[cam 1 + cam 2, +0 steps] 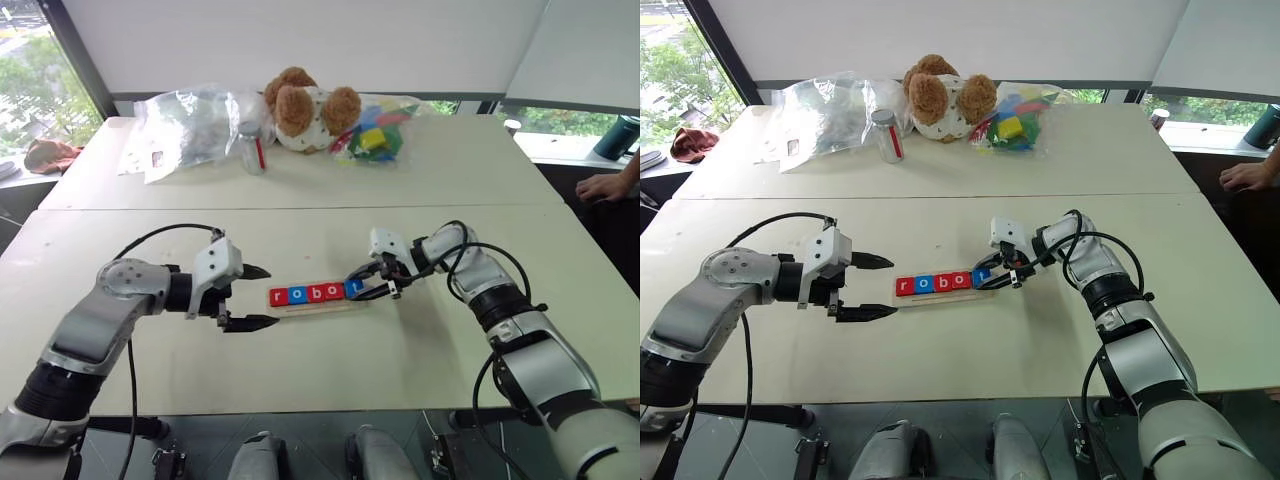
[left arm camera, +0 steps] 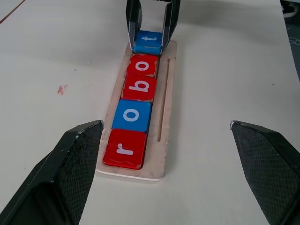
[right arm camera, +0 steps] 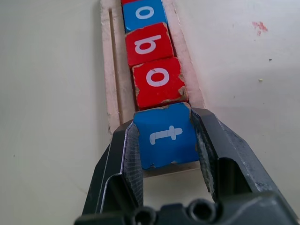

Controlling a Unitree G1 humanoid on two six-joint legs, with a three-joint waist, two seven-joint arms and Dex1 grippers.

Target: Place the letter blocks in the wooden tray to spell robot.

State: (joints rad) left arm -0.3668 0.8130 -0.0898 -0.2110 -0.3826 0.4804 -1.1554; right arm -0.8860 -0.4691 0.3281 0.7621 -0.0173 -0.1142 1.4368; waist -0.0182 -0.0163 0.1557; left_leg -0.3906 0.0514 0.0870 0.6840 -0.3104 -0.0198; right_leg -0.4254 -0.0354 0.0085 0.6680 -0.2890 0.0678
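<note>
The wooden tray point(image 2: 168, 93) lies on the near table between my two arms. Five letter blocks sit in a row in it: red r point(image 2: 125, 149), blue o point(image 2: 132, 115), red b point(image 2: 139, 86), red o point(image 2: 142, 65) and blue t point(image 3: 164, 136). My right gripper point(image 1: 358, 288) is shut on the t block at the tray's right end, one finger on each side of it. I cannot tell whether the t lies flat or is held a little raised. My left gripper point(image 1: 268, 296) stands open just off the tray's left end, by the r block and touching nothing.
On the far table are a teddy bear point(image 1: 305, 105), a clear bag of coloured toy blocks point(image 1: 375, 135), a crumpled plastic bag point(image 1: 185, 125) and a small jar point(image 1: 252, 148). A person's hand point(image 1: 605, 185) rests at the far right edge.
</note>
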